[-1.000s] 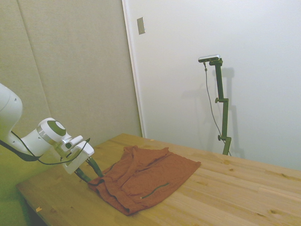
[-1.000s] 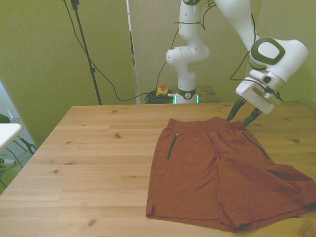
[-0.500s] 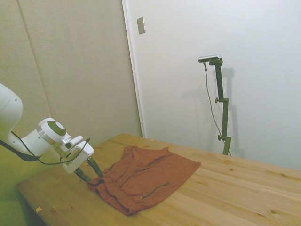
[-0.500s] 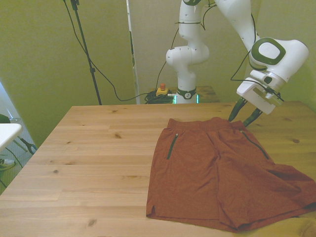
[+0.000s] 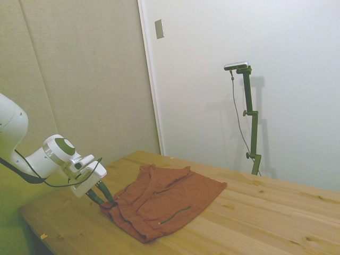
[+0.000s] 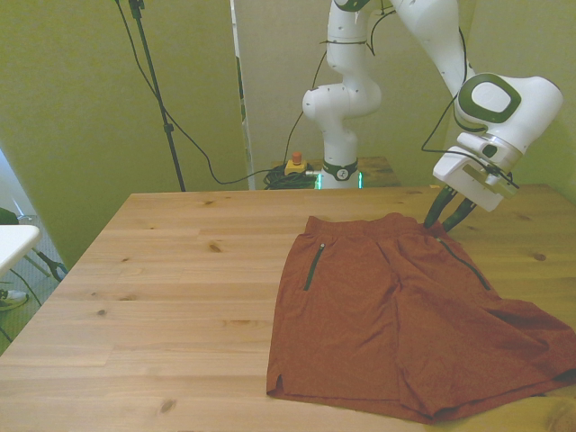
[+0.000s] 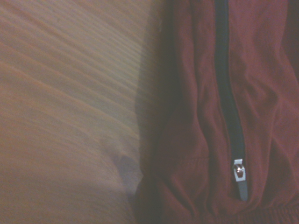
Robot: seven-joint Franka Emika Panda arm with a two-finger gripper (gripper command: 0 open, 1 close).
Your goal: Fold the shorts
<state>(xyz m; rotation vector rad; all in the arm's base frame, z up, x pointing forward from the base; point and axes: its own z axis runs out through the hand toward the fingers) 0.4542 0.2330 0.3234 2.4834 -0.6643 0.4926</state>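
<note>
I have the gripper (image 6: 448, 216) down at the waistband corner of the shorts (image 6: 405, 315), at the front view's right end of that band. Its two dark fingers (image 6: 438, 210) are only partly closed, with a fairly wide gap between the tips, and they look placed at the waistband edge, though from the side view (image 5: 106, 197) I cannot fully confirm that fabric sits between them.

Right under the wrist, the close view shows rust-red cloth (image 7: 210, 116) beside bare table (image 7: 65, 107), with a dark zipper line (image 7: 229, 93) running along the fabric and ending in a small metal pull (image 7: 239, 171). The cloth there is rumpled into soft lengthwise folds.

Out from the gripper, the shorts lie spread on the wooden table (image 6: 180, 288), waistband toward the arm and legs away from it. The pocket zipper (image 6: 464, 263) nearest the gripper slants down the fabric; a second zipper (image 6: 315, 263) sits on the opposite side, well apart from the fingers. The leg nearest the gripper on its own side is creased and bunched near the table's edge.

Beyond the table, cables hang by the wall (image 6: 72, 108).
</note>
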